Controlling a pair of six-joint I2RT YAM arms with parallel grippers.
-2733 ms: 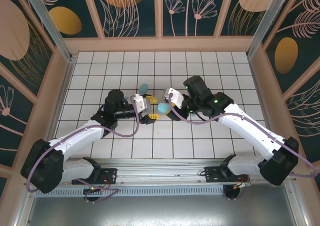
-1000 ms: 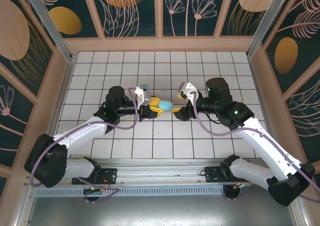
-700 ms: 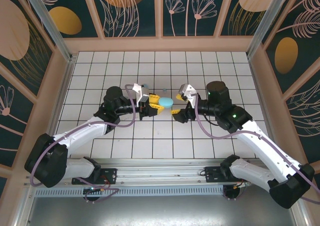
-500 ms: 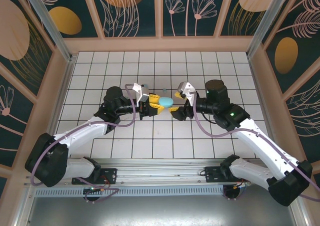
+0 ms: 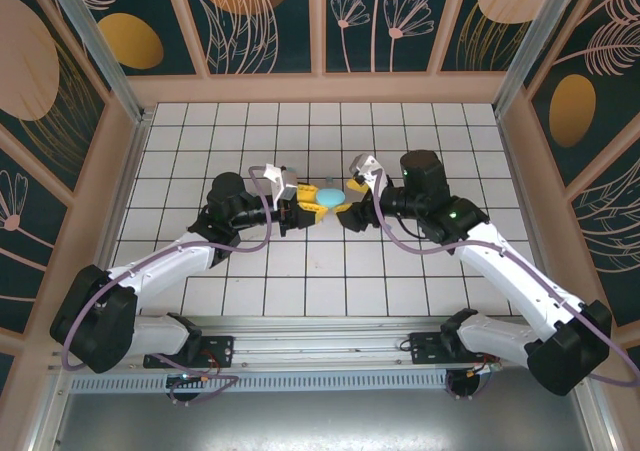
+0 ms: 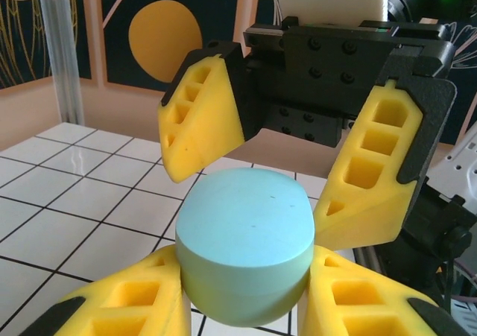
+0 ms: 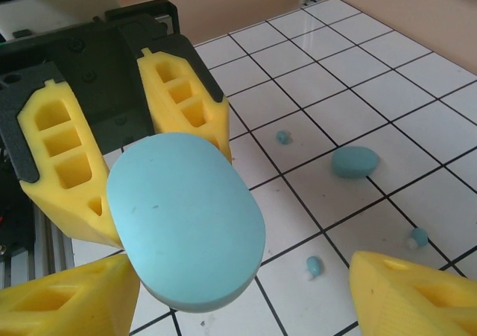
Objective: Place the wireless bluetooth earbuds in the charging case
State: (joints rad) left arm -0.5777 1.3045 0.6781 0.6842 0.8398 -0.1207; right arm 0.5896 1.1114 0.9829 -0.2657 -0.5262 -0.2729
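Mid-table, clear of walls (image 5: 320, 89), left jaws pinching case (image 5: 331, 197), right jaws wide

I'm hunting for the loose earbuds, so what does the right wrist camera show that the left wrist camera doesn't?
Right wrist camera: three tiny earbuds and a second blue case lying on the tiles. Left wrist camera: a wall panel with an orange disc and a metal post. Both: the held blue case, clamped in the left pincer, with the right pincer open on either side of it.
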